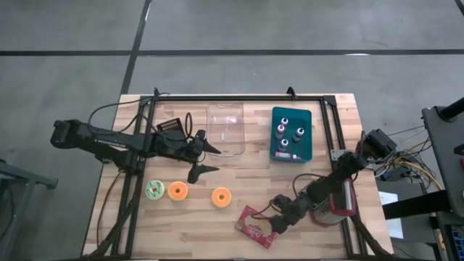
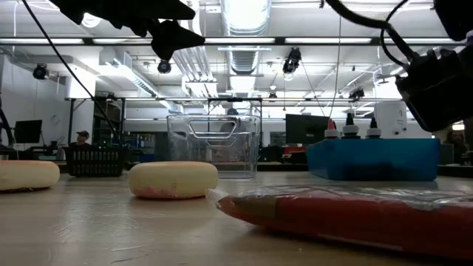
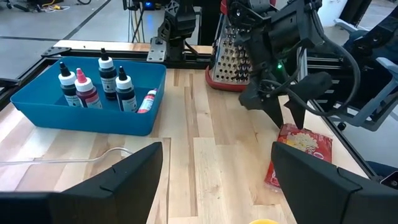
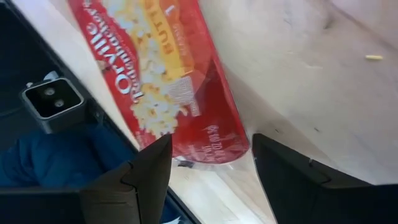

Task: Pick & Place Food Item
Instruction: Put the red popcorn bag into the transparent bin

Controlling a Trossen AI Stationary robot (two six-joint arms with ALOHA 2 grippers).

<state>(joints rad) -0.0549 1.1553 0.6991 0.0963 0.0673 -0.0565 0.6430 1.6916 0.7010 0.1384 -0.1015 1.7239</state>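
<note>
A red popcorn bag (image 1: 254,228) lies flat on the wooden table near its front edge; it also shows in the right wrist view (image 4: 155,74) and the low view (image 2: 355,210). My right gripper (image 1: 275,221) is open and hangs just above the bag's right end, fingers pointing down, seen from the left wrist view (image 3: 286,115). Its fingers stand on either side of that end (image 4: 211,168) without touching. My left gripper (image 1: 216,159) is open and empty at mid-table, in front of a clear bin (image 1: 226,130).
A green donut (image 1: 154,190) and two orange donuts (image 1: 177,191) (image 1: 221,196) lie front left. A blue tray of bottles (image 1: 291,134) stands at the back right, a black basket (image 1: 172,125) at the back left, and a grater (image 3: 230,56) near the right arm.
</note>
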